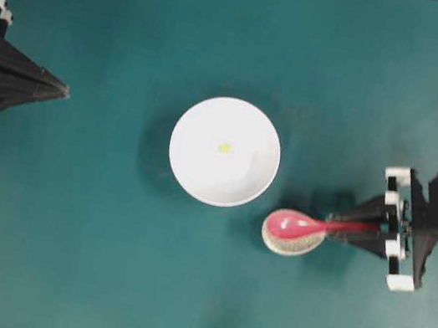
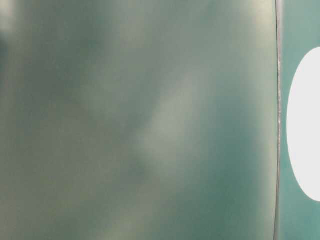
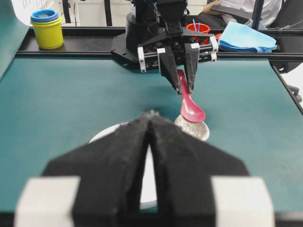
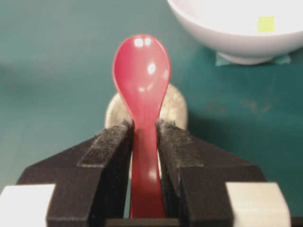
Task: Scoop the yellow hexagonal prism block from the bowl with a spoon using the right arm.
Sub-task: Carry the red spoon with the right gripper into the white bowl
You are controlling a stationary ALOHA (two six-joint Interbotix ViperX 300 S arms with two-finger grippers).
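Black padded fingers (image 4: 113, 151) fill the foreground of the right wrist view, and between them the handle of the spoon (image 4: 142, 80) is pinched on both sides; the right claw (image 1: 365, 228) is closed on that pink-red handle, no gap being visible at either pad; the oval scoop is carried out in front, above the small speckled dish (image 1: 290, 241), though whether the two are touching cannot be told from these views; the grasp is judged done, and the carry toward the bowl (image 1: 200, 173) is the step now in hand; the white bowl is seen near the middle of the desk (image 1: 59, 255), just beside the dish and up to its left in the overhead view; the yellow hexagonal prism block (image 1: 224, 147) is found inside the bowl, on its floor near the centre, apart from the wall; for the next move the scoop is to be raised over the near rim, tipped down and slid under the tiny block, and a steady grip is called for so that the glossy handle is not twisted between the pads; the left claw (image 3: 150, 142) is held shut at its own side, its tips pressed together, well apart from the bowl.
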